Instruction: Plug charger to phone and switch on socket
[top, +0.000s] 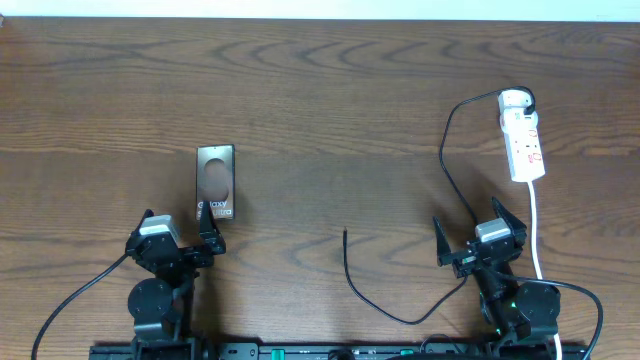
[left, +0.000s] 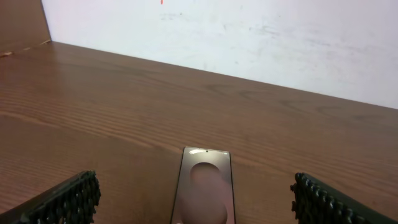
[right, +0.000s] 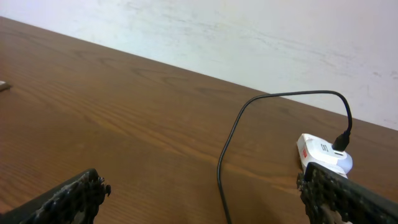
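The phone (top: 216, 182) lies flat left of centre, its shiny brown-grey face showing a pale oval; in the left wrist view the phone (left: 204, 186) sits straight ahead between my fingers. My left gripper (top: 180, 230) (left: 199, 202) is open just short of its near end. The charger cable (top: 444, 150) (right: 227, 149) runs from a white plug head (top: 516, 100) seated in the socket (top: 524, 140) (right: 320, 152), past my right gripper, to its free tip (top: 345, 233) at table centre. My right gripper (top: 476, 226) (right: 208, 199) is open above the cable, holding nothing.
The socket's thick white cord (top: 535, 230) runs toward the near edge beside my right arm. A white wall (right: 249, 37) borders the table's far side. Bare wood (top: 330, 110) lies between phone and socket.
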